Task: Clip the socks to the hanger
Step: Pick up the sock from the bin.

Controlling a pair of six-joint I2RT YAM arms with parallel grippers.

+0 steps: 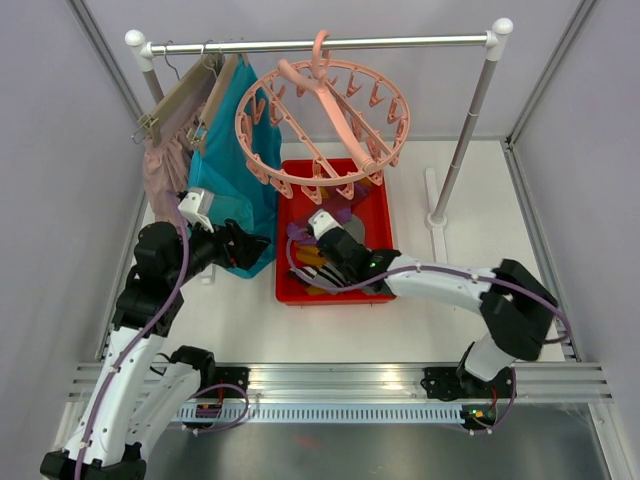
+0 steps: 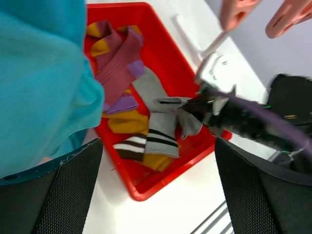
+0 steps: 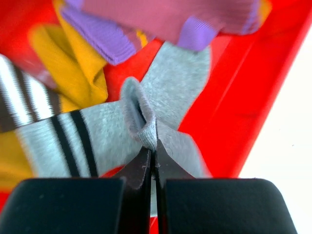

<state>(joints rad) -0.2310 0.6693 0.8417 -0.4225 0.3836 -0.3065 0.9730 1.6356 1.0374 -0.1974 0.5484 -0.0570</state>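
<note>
Several socks (image 1: pixel 312 262) lie heaped in a red bin (image 1: pixel 372 200) below the hanger (image 1: pixel 330 188), a salmon-pink ring of clips hooked on the rail. My right gripper (image 3: pixel 155 153) reaches down into the bin and is shut on a raised fold of the grey sock (image 3: pixel 175 83), which has black stripes at its cuff. A purple sock (image 3: pixel 161 17) and a mustard sock (image 3: pixel 83 68) lie just beyond it. My left gripper (image 2: pixel 157 161) hangs open to the left of the bin, beside the teal garment, holding nothing.
A teal garment (image 1: pixel 232 160) and a pale pink garment (image 1: pixel 165 165) hang on slim hangers at the rail's (image 1: pixel 400 42) left end, close to my left arm. The rack's right upright (image 1: pixel 465 140) stands on the white table right of the bin.
</note>
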